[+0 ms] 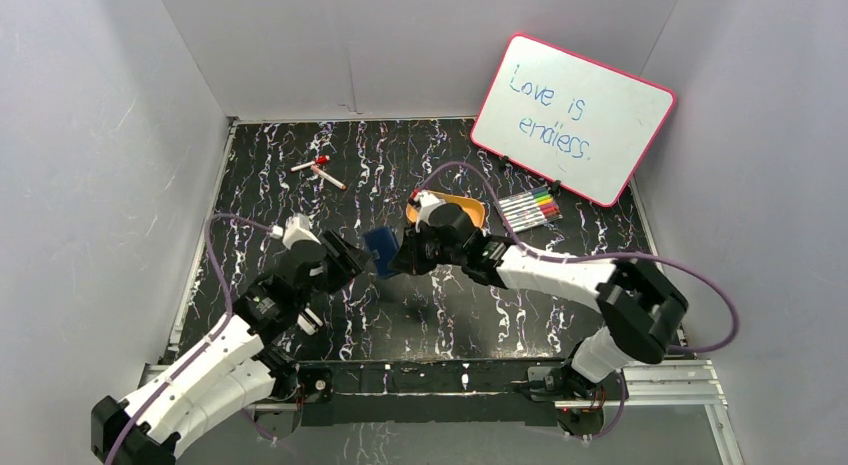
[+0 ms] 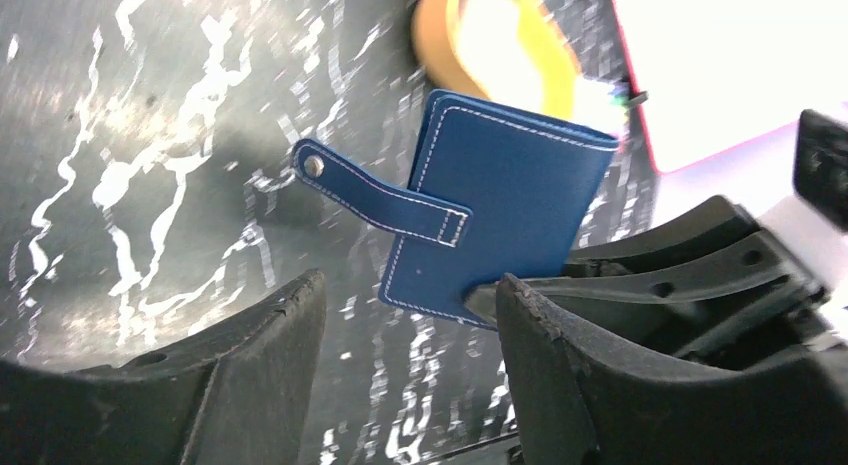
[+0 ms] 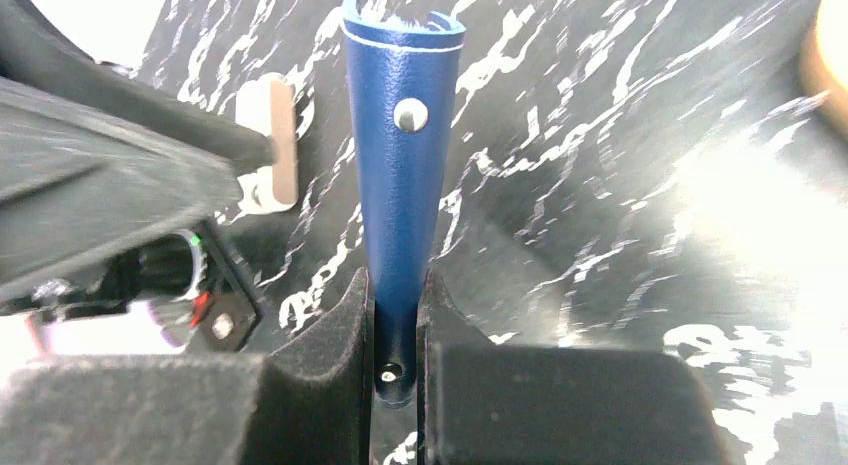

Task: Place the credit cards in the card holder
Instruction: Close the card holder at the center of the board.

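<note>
Right gripper [image 3: 396, 297] is clamped on the lower edge of the navy card holder [image 3: 403, 155], its two black fingers pressed flat against both covers, holding the case upright in the air above the black marbled table [image 1: 400, 315]. The holder is folded, and its strap [image 2: 385, 197] sticks out unfastened to one side, the metal snap [image 2: 314, 165] showing at its tip. Just to the left of the holder, the left gripper [image 1: 350, 260] stands with its jaws spread wide, facing the case without touching it. Behind the holder and to its right lies an orange tray [image 1: 476, 207], partly hidden by the right wrist. Farther right of the holder lies a row of coloured markers [image 1: 530, 210], and beyond them leans a pink-framed whiteboard [image 1: 575, 115] reading "Love is endless." Two loose red-capped pens [image 1: 320, 170] lie well behind the holder, to its left.
</note>
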`<state>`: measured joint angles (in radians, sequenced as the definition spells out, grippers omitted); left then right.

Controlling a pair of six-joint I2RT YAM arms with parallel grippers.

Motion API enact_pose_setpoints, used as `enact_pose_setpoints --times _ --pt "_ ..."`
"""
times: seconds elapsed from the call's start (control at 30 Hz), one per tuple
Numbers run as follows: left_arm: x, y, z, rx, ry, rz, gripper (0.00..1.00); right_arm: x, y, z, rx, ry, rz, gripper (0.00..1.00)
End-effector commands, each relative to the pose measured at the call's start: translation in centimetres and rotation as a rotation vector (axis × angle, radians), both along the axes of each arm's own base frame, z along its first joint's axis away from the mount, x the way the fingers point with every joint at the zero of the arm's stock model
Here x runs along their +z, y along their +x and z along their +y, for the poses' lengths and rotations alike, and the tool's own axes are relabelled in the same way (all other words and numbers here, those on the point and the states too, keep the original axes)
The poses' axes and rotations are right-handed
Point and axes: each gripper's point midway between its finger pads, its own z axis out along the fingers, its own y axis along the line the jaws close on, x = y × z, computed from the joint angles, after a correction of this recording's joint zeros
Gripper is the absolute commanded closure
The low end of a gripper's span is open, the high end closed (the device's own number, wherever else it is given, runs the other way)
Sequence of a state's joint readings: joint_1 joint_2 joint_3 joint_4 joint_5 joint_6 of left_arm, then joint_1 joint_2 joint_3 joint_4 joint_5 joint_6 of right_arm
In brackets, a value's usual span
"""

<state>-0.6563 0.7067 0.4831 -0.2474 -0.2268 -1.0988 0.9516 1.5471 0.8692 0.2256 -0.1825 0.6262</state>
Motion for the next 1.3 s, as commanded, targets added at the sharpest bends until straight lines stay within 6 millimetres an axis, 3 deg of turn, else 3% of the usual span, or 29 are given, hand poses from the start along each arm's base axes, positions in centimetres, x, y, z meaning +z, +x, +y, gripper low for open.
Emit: enact_pose_setpoints --times 0.0,0.07,0.17,0.23,0.33,0.47,0.73,1.0,1.1,1.27 --pt "6.1 1.2 1.5 0.051 0.061 -0.089 0.37 4.0 3.8 -4.4 -0.063 -0.288 -0.361 1.0" --pt "9.9 2.0 1.7 0.077 0.047 -0.158 0.32 7.6 5.6 -5.8 -0.093 -0.385 -0.552 1.0" --pt "16.1 2.8 2.0 0.109 0.001 -0.269 0.14 12.7 7.5 -7.8 -0.163 -0.538 -0.842 1.0" --pt "19.6 3.0 1.6 0.093 -0.032 -0.322 0.11 16.2 8.3 -9.1 -0.212 -0.617 -1.008 1.0" --pt "23.6 2.7 0.2 0.04 -0.116 -0.354 0.1 19.6 9.2 -10.4 -0.256 -0.706 -1.139 1.0" --pt "24.2 3.3 -2.1 -0.018 -0.169 -0.32 0.1 22.0 9.1 -10.4 -0.261 -0.739 -1.206 1.0" --pt "24.3 5.1 -7.2 -0.134 -0.271 -0.259 0.1 23.5 8.2 -9.8 -0.242 -0.729 -1.268 1.0" --pt "25.3 6.4 -9.2 -0.15 -0.309 -0.253 0.1 24.5 7.9 -9.9 -0.247 -0.726 -1.313 1.0" --pt "25.3 6.7 -9.1 -0.124 -0.325 -0.246 0.1 24.9 7.9 -10.0 -0.258 -0.725 -1.332 1.0" --pt "27.3 6.3 -6.2 0.0 -0.423 -0.352 0.09 25.3 7.5 -10.3 -0.277 -0.665 -1.339 1.0"
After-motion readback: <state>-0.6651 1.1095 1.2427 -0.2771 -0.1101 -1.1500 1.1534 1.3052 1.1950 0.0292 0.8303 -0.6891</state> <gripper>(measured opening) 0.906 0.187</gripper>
